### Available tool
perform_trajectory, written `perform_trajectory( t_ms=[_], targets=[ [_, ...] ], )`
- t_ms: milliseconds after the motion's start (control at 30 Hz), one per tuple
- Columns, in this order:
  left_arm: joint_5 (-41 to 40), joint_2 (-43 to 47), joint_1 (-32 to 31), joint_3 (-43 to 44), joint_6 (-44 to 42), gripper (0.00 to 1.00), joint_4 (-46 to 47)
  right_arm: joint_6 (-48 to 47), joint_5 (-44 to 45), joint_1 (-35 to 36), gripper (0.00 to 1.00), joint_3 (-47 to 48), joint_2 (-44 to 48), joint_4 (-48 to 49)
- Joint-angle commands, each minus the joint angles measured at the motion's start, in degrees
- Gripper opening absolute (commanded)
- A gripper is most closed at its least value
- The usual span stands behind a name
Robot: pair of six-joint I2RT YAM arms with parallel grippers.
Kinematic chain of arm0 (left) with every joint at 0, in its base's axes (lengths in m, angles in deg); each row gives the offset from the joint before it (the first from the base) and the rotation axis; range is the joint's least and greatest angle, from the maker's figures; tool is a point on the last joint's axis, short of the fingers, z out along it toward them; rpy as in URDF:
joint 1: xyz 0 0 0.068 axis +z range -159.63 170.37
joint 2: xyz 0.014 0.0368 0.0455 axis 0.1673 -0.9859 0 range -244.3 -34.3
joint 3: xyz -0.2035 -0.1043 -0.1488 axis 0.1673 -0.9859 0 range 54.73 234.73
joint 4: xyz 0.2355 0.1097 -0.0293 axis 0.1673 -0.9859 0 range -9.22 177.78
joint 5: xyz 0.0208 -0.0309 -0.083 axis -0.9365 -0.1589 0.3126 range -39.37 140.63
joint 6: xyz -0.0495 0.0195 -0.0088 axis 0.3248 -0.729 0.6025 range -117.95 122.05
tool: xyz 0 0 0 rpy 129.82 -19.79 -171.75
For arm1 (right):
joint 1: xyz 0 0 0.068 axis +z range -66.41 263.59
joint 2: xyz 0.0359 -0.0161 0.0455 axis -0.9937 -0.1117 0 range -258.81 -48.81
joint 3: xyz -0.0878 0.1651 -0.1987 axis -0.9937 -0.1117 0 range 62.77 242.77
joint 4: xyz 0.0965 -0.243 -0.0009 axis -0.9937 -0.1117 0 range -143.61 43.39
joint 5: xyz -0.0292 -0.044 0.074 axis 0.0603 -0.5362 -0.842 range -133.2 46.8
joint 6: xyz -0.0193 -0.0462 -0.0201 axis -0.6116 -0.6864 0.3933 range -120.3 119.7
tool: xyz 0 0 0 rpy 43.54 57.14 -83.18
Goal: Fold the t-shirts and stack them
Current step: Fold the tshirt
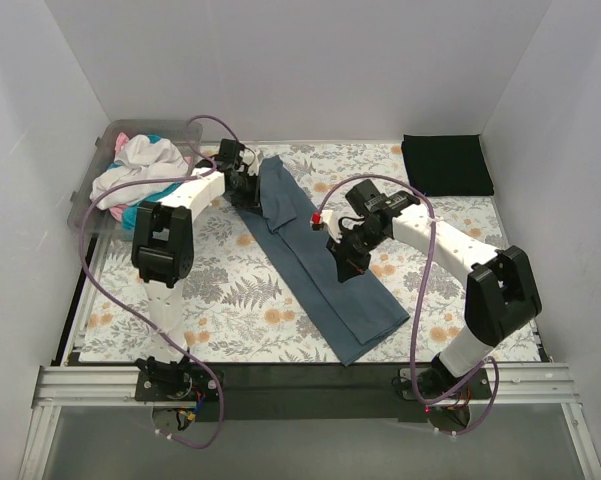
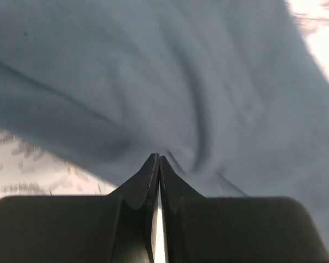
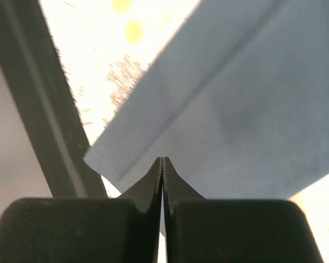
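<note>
Slate blue-grey t-shirt (image 1: 365,305) is laid as a long folded strip, diagonal on the floral table cloth (image 1: 230,290). It is judged soft, light and limp (layers likely to slide apart), so it is best taken at the edges, through all plies. Left gripper (image 2: 159,160) is pinched on the puckered far end, and right gripper (image 3: 162,162) is shut and empty above mid-strip.

No writing, label, brand name, number or sign can be read in any of the three views. The slate blue-grey t-shirt (image 1: 365,310) and the floral cloth (image 1: 240,300) beneath it carry nothing legible.
</note>
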Motion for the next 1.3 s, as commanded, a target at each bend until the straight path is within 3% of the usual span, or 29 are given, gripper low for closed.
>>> perform_trajectory(
  t_ms=[0,233,400,500,633,667,833,1067,1267],
  targets=[
    [-8.5,-3.2,-0.8,4.3,0.0,0.0,-0.8,1.9,3.7,-1.9,0.01,-2.3,-1.9,-0.2],
    [-14.5,-11.2,-2.0,9.6,-3.2,0.0,-0.1,4.0,5.5,-4.5,0.01,-6.1,-0.3,1.5],
    [-12.8,-19.2,-4.2,17.0,-6.7,0.0,-1.2,4.2,5.7,-4.8,0.01,-7.9,0.5,1.9],
    [-12.0,-24.7,-6.7,25.5,-10.3,0.0,-1.0,4.2,5.4,-4.8,0.01,-9.0,0.3,2.3],
    [-12.2,-31.1,-7.3,43.8,-9.9,0.02,-2.2,4.3,4.8,-4.8,0.01,-8.7,-1.2,3.3],
    [-12.6,-30.6,-6.7,44.1,-9.6,0.01,-1.3,4.4,4.4,-4.6,0.01,-9.0,-1.9,3.6],
    [-6.4,-18.0,-3.6,30.6,-4.7,0.08,12.8,5.0,3.7,-2.3,0.01,-12.1,-5.6,7.2],
    [-1.0,-3.5,-2.4,21.2,-4.6,0.13,10.2,8.5,-0.5,3.0,0.01,-11.4,-15.6,10.5],
    [7.3,8.7,0.5,4.4,-4.5,0.12,7.2,11.0,-6.7,9.3,0.01,-10.7,-18.3,13.8]
  ],
)
